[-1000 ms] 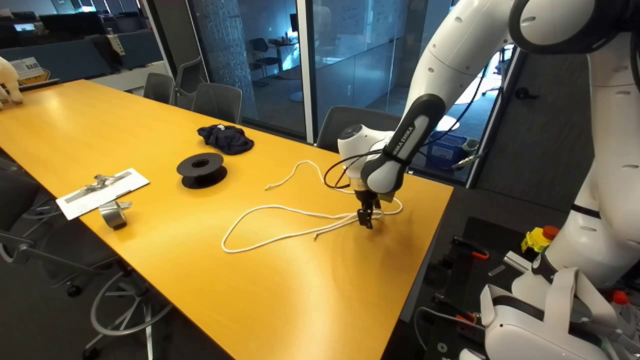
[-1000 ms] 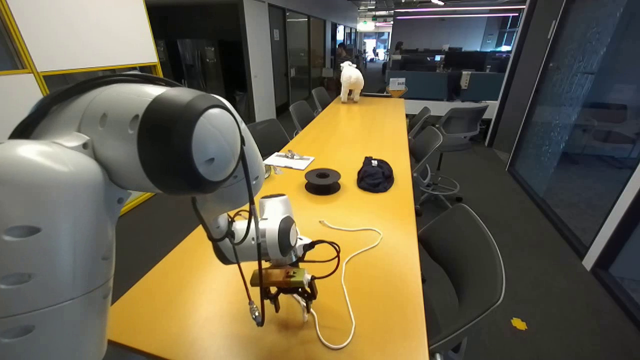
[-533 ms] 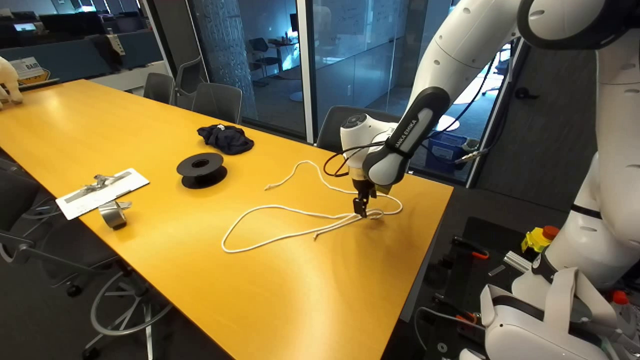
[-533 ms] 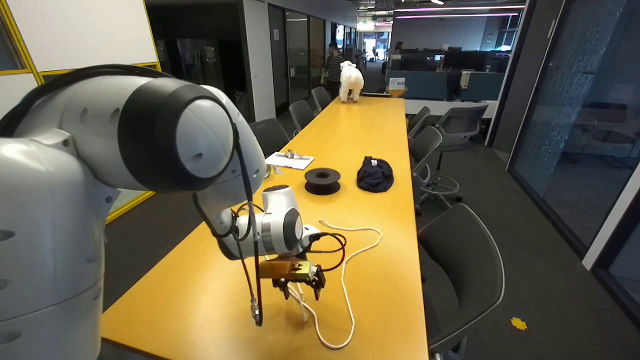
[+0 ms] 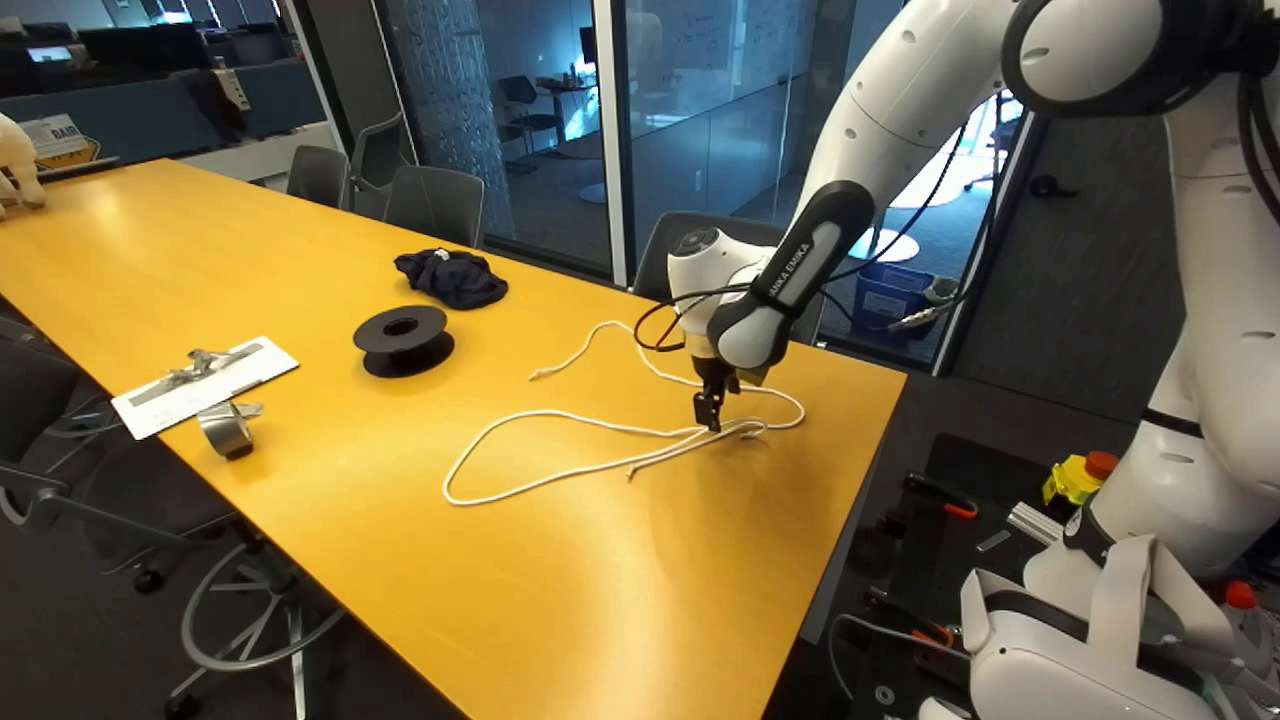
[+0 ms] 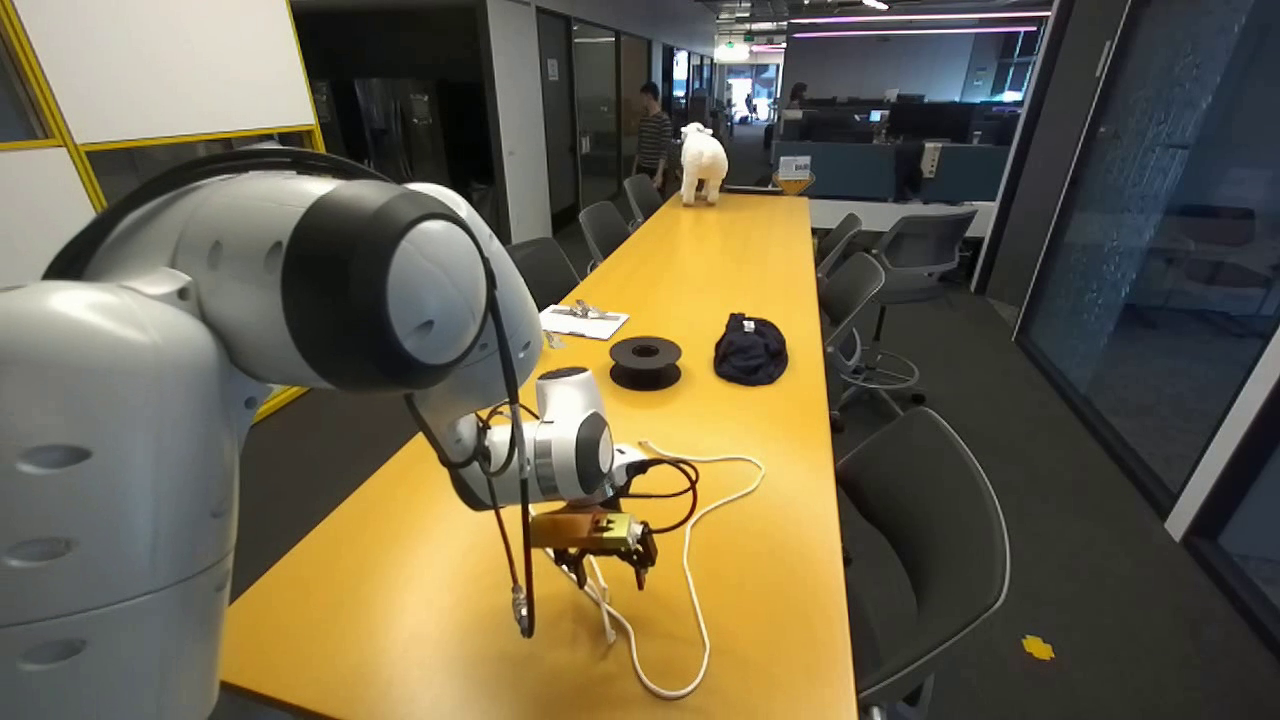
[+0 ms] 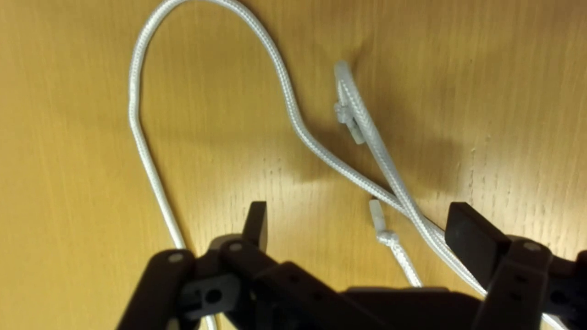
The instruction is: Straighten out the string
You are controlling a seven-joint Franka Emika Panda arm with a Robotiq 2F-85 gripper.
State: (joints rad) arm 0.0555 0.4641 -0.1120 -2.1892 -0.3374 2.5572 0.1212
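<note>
The white string (image 5: 545,412) lies in a wide loop and wavy bends on the table, in both exterior views (image 6: 705,640). In the wrist view, a bend of the string (image 7: 284,82) curves at upper left and crosses a folded strand near the right finger. Two knotted ends with pale tips show there, one beside the fold and one between the fingers. My gripper (image 7: 357,208) is open and empty just over the crossing strands. It points down in both exterior views (image 5: 708,420) (image 6: 612,580). Its body hides part of the string.
On the yellow table (image 5: 560,600) stand a black spool (image 5: 403,340), a dark cloth cap (image 5: 453,278), a clipboard (image 5: 205,385) and a tape roll (image 5: 226,430). The table's near end lies close to my base. Chairs (image 6: 920,560) line the sides.
My gripper has moved away from the base along the table and slightly toward the glass-wall side, staying open. The string shows no clear movement. A person has walked into view in the background.
</note>
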